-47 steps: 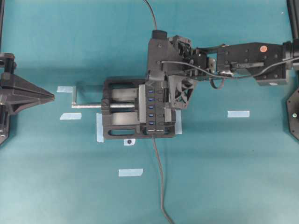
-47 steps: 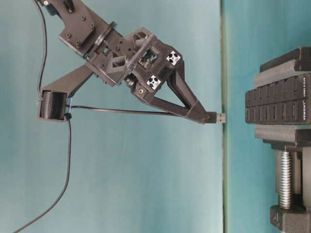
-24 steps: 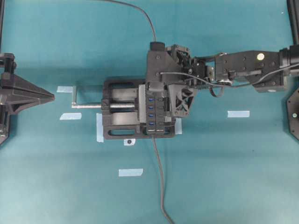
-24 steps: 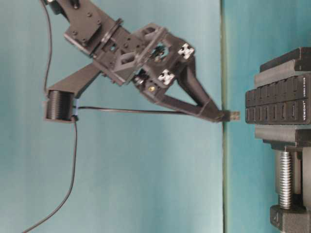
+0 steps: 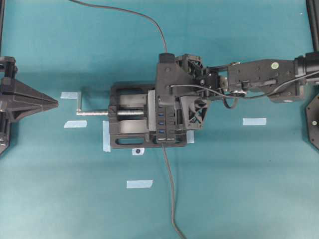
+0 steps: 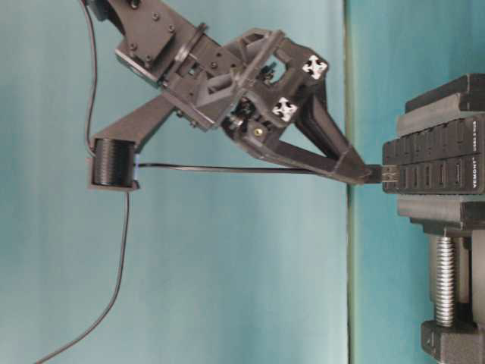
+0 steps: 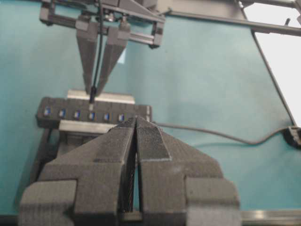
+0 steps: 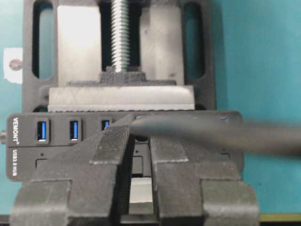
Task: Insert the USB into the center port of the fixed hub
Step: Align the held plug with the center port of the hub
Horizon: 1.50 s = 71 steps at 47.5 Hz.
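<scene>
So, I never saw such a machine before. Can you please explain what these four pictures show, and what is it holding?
It is a robot with two arms over a teal table. One picture looks down from above, one looks from table level, and two come from cameras on the wrists. The right pincer is shut on the USB, a small plug on a thin cable, and holds it at the row of blue ports on the fixed hub. A black vise with a silver screw clamps that hub. Strips of pale tape lie around. The left pincer is shut, empty and waits apart.
</scene>
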### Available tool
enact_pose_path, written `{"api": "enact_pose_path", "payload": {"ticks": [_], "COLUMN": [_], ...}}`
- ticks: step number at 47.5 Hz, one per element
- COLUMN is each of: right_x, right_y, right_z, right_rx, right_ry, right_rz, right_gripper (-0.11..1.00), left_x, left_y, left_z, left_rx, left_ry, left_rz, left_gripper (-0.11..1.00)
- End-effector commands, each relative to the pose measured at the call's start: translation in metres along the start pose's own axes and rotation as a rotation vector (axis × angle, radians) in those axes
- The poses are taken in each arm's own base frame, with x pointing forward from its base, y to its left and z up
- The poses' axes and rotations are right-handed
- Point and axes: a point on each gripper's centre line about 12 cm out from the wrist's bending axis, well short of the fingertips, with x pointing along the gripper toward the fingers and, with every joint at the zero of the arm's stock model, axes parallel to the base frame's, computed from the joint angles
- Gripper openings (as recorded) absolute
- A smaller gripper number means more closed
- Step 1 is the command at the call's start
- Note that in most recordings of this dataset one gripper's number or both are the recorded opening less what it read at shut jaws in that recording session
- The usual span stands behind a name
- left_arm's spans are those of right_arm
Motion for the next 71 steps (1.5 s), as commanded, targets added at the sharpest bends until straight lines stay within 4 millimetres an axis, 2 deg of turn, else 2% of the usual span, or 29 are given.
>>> {"api": "enact_pose_path", "payload": {"ticks": [1, 19, 71], "right_x": [-0.004, 0.004, 0.005], "right_y": [0.001, 0.001, 0.004], "right_z": [0.01, 0.008, 0.007], "right_rx": [-0.013, -0.01, -0.003], "right_ry": [-0.034, -0.023, -0.005], "right_rz": [0.0, 0.001, 0.006], "right_gripper": [0.08, 0.08, 0.08], "left_x": [0.001, 0.001, 0.001], "left_y": [0.0, -0.001, 0.0], "left_z": [0.006, 0.005, 0.004], "left_rx": [-0.002, -0.005, -0.005], "left_ry": [-0.018, -0.017, -0.015], "left_rz": [-0.001, -0.002, -0.002], "left_gripper": [0.0, 0.0, 0.0]}}
